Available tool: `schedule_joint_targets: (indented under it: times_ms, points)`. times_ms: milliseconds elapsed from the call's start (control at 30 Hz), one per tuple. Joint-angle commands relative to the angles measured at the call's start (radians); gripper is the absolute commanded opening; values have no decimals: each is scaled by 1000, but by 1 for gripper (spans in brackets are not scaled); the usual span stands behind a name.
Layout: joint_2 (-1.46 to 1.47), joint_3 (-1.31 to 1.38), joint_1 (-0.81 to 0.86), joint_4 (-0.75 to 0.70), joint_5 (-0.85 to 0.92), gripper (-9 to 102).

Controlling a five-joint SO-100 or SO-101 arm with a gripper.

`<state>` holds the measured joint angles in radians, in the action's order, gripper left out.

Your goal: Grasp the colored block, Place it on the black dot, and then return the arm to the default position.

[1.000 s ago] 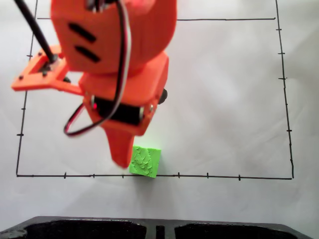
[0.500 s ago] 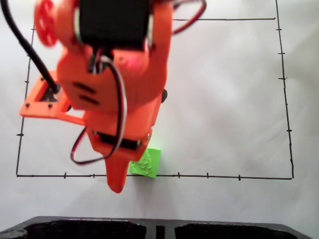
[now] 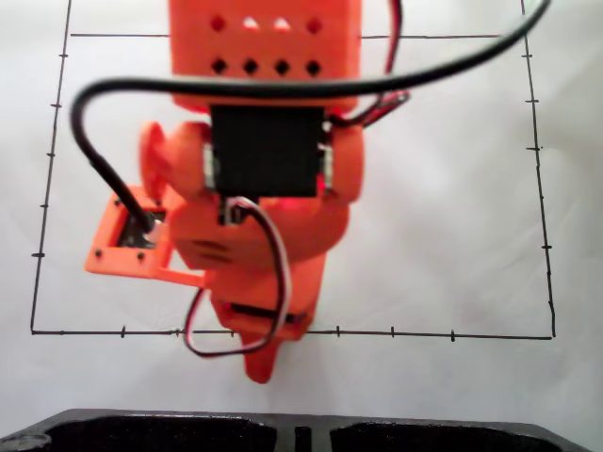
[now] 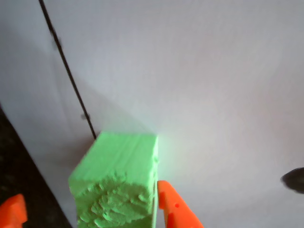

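Jaws astride colored block (image 4: 116, 183) (right one touching)

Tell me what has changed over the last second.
In the fixed view the orange arm swung down toward the picture's bottom edge and now covers the spot where the green cube sat. In the wrist view the hand straddles the green cube. The ruled black line stayed put.
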<state>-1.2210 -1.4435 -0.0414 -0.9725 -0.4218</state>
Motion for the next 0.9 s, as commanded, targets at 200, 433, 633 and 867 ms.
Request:
schedule_joint_targets:
  times_ms: [200, 433, 633, 867]
  points:
    - [6, 46, -8, -6, -14, 29]
    - [11, 44, 6, -14, -21, 22]
    - [9, 32, 28, -21, 11, 20]
    - [9, 31, 38, -18, 17, 12]
